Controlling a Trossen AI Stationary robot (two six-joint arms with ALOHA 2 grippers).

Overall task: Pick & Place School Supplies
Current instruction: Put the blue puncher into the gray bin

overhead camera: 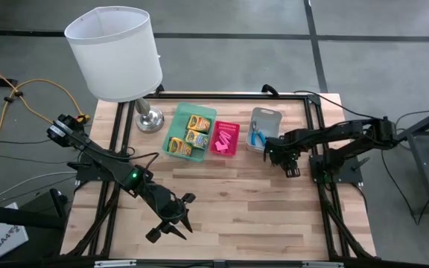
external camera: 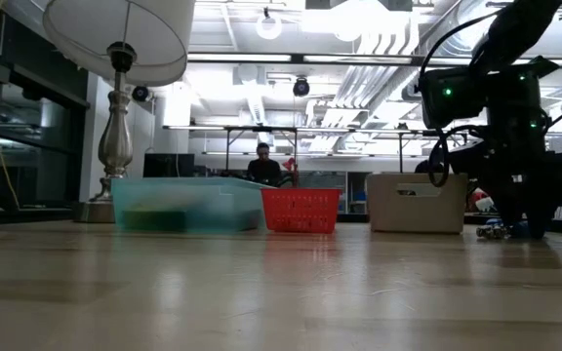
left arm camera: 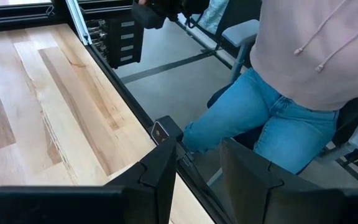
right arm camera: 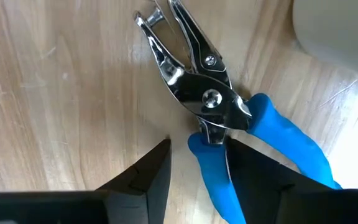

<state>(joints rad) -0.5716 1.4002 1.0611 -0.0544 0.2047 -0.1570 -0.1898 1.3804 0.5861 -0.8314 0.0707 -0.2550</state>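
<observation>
Beside the grey tray (overhead camera: 266, 123), on its side away from the lamp (overhead camera: 118, 56), the right tool (overhead camera: 280, 158) is lowered to the wooden desk (overhead camera: 237, 201). The right wrist view shows its two dark fingers (right arm camera: 145, 177) apart, straddling one blue handle of a blue-handled metal punch-like tool (right arm camera: 213, 109) that lies flat on the desk. The fingers are not clamped on the handle; a gap shows on one side. The chrome jaws of the punch-like tool point away from the fingers, and a corner of the grey tray shows just beyond it.

Inside the grey tray, a second blue-handled tool (overhead camera: 258, 137) lies on the tray floor.

Next to the grey tray, toward the lamp, stands the pink tray (overhead camera: 226, 138), which holds several small pink eraser blocks (overhead camera: 224, 140). Next in the same direction, closest to the lamp base, is the green tray (overhead camera: 192, 112). It holds three yellow-and-green crayon boxes (overhead camera: 191, 135), packed side by side.

Well apart from the grey tray, toward the near desk edge on the lamp's side, the left tool (overhead camera: 171, 225) waits above bare wood. Its fingers (left arm camera: 157, 177) stand partly apart with nothing between them. The left wrist view looks past the desk edge at a seated person (left arm camera: 297, 81) in blue jeans and a light hooded top.

In the low view, the three trays stand in a row to the right of the lamp, with the right arm (external camera: 501, 107) down beside the grey one.
</observation>
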